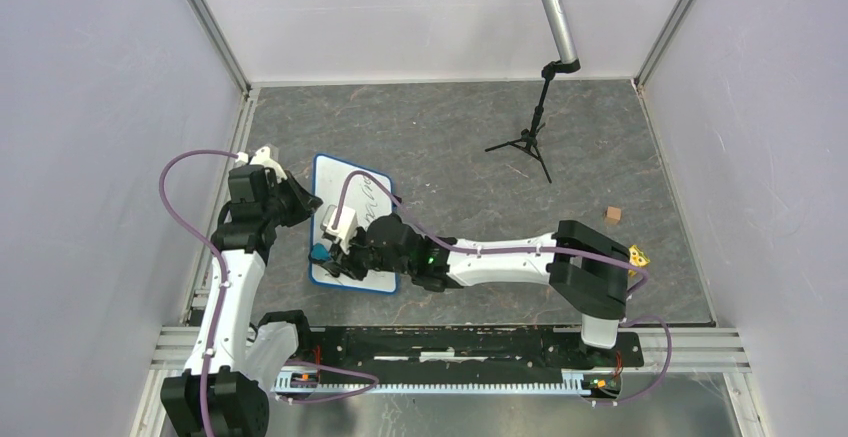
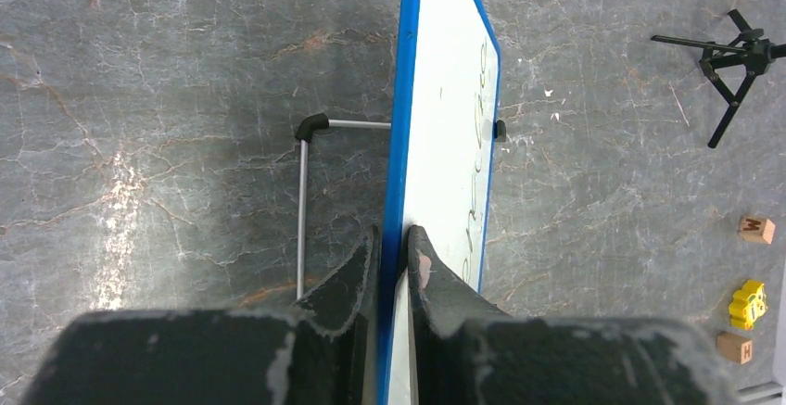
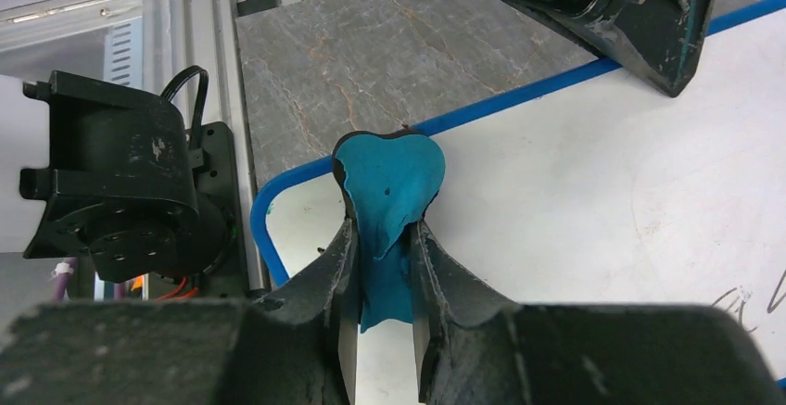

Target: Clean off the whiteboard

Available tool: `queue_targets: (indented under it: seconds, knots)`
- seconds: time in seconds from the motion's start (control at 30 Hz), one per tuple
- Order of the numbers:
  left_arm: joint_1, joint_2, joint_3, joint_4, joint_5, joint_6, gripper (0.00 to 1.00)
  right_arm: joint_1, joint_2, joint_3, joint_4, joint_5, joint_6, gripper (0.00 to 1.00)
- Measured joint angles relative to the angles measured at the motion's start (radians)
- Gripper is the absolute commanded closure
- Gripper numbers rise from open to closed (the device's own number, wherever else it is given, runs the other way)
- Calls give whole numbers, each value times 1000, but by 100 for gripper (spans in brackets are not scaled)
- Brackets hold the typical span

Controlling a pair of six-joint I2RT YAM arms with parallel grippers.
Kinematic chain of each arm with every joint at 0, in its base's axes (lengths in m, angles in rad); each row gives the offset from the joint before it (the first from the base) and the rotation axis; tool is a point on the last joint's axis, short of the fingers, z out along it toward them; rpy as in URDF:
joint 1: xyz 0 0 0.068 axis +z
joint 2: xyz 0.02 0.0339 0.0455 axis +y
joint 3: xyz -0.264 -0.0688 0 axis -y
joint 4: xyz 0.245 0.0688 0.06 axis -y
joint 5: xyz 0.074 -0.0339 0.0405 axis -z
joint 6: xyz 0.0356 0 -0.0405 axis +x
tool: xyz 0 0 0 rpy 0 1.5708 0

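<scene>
The whiteboard sits on the grey stone-patterned bench, left of the middle, at about 9 o'clock from its centre in the overhead view. The left fingers are clenched on its blue rim, one finger on each side of the board's edge. From the left wrist camera the board is seen almost edge-on. Black handwriting runs along its white face, and a thin wire stand with a black elbow juts from its back over the bench.

The right arm reaches across from 3 o'clock, and the right fingers are squeezed tight on a teal eraser. The eraser's rounded end pokes out past the fingertips. It hangs over the board's near-left corner, at about 7 o'clock on the board seen from overhead. I cannot tell whether it actually touches the face. A little writing shows at the lower right of the right wrist view.

Well away from the board, at about 1 o'clock on the bench, a microphone stands on a small black tripod. Out at 3 o'clock, near the right wall, lies a small wooden block. The left wrist camera also catches a second wooden block and a yellow toy between the two.
</scene>
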Motion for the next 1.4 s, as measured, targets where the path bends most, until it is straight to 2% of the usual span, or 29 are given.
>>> queue_targets:
  seconds: [0.17,0.37,0.53,0.83,1.0,1.23,1.4]
  knots:
    - [-1,-2,0,1,0,0,98,-2,-6,-66,96,21,3,96]
    - [-2,-2,0,4,-1,0,98,-79,-36,-238,217,-15,84,96]
    - [-2,-2,0,5,-2,0,98,-97,-50,-249,177,-2,99,96]
    - [-2,-3,0,5,-11,0,98,13,-39,-69,-61,103,-32,95]
    - [-2,-4,0,1,-9,0,98,86,-39,-62,-46,112,-116,95]
    - [-5,-5,0,5,-8,0,98,69,-78,-204,76,101,-126,96]
    - [-6,-5,0,8,-8,0,98,39,-93,-257,84,98,-122,95]
